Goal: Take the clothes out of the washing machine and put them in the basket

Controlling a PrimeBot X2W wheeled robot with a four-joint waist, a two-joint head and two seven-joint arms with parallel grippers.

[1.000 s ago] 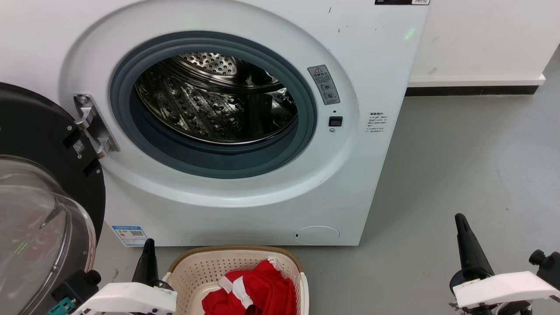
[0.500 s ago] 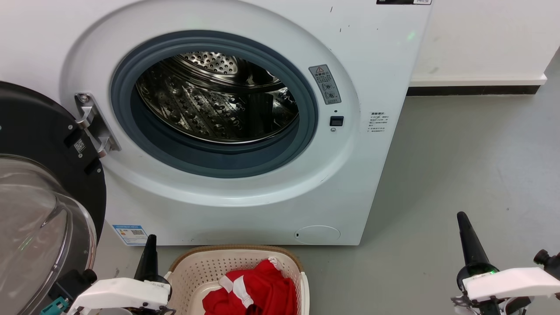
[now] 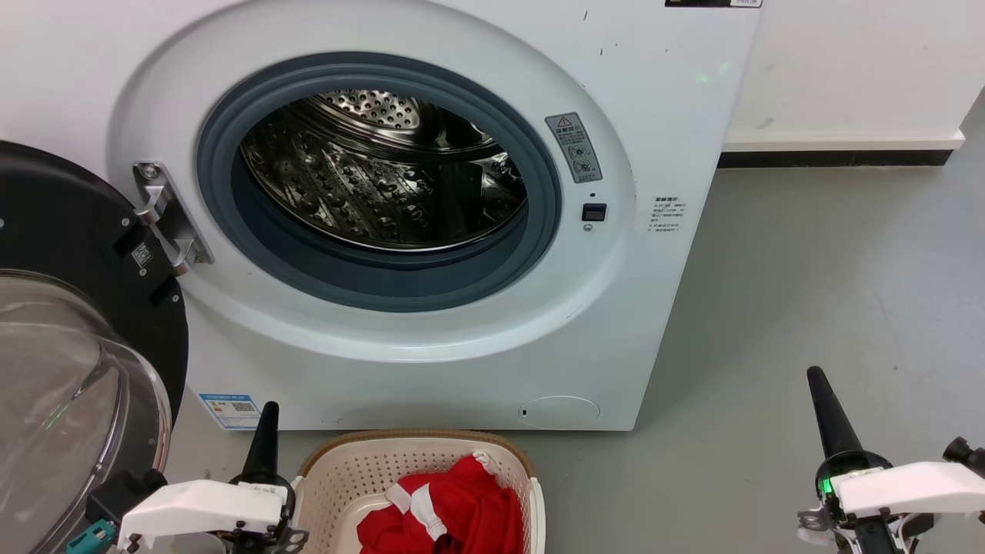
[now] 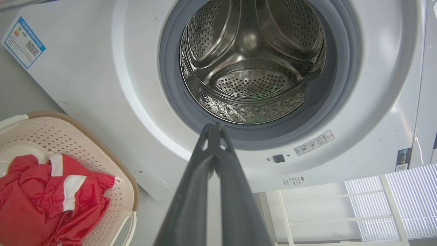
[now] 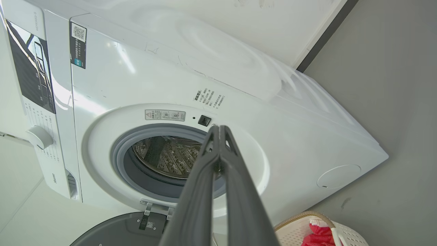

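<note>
Two grippers sit low in your head view, fingers pointing up. Left gripper point(image 3: 268, 409): just beside the left end of the basket point(image 3: 415, 440); you cannot tell from the head view whether its body touches the rim. In the left wrist view its two dark fingers meet tip to tip, jaws together, nothing between them. Right gripper point(image 3: 815, 375): over the grey floor point(image 3: 831, 269), well to the right of the washing machine point(image 3: 662, 115) and well apart from the basket. The right wrist view shows its fingers likewise closed on each other at the tips, holding nothing. Clothes point(image 3: 446, 512): a crumpled red heap with white stripes, lying inside the basket toward its right side, a white-trimmed corner near the far rim. The basket stands on the floor directly in front of the machine, below the porthole. Door point(image 3: 69, 231): swung fully open to the left on its metal hinge point(image 3: 165, 223), black frame facing you, glass bowl bulging toward the camera. Drum point(image 3: 369, 192): the part you can see past the grey gasket point(image 3: 385, 285) is bare perforated steel, in the head view and both wrist views. A blue label point(image 3: 229, 412) sits at the machine's lower left corner, just beyond the left fingers.
</note>
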